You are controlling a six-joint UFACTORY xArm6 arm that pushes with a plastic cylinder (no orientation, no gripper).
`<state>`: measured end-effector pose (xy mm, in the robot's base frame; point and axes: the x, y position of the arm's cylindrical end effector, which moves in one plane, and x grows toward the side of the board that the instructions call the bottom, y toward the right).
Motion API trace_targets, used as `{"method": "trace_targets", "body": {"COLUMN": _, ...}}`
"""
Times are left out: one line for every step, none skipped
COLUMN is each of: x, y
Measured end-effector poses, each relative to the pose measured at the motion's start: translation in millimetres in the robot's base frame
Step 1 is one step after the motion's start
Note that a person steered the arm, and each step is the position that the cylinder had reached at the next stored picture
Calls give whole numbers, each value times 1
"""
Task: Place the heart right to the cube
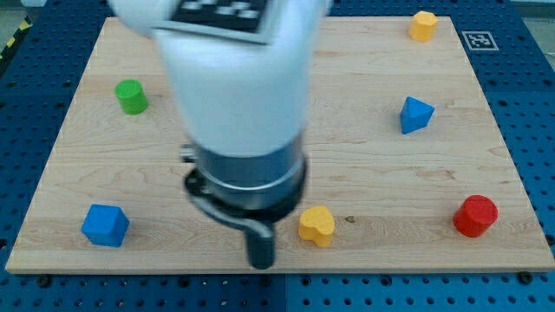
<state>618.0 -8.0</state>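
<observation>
The yellow heart (316, 225) lies near the view's bottom, right of centre. The blue cube (105, 224) sits at the view's bottom left, far to the left of the heart. My arm's large white and black body fills the middle of the view. My tip (261, 263) is at the board's bottom edge, just left of and slightly below the heart, with a small gap between them. The cube is well to the tip's left.
A green cylinder (132, 96) is at the upper left. A yellow block (423, 25) is at the top right. A blue pyramid-like block (415, 113) is at the right. A red cylinder (476, 216) is at the bottom right. The wooden board (390, 173) sits on a blue perforated table.
</observation>
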Motion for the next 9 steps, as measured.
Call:
{"method": "trace_targets", "body": {"x": 0, "y": 50}}
{"method": "trace_targets", "body": {"x": 0, "y": 68}}
{"method": "trace_targets", "body": {"x": -5, "y": 103}}
{"method": "trace_targets", "body": {"x": -21, "y": 115}}
{"method": "trace_targets", "body": {"x": -22, "y": 102}}
{"method": "trace_targets", "body": {"x": -30, "y": 71}}
{"method": "trace_targets", "body": {"x": -43, "y": 60}}
{"method": "trace_targets", "body": {"x": -44, "y": 52}}
{"method": "trace_targets", "body": {"x": -44, "y": 34}}
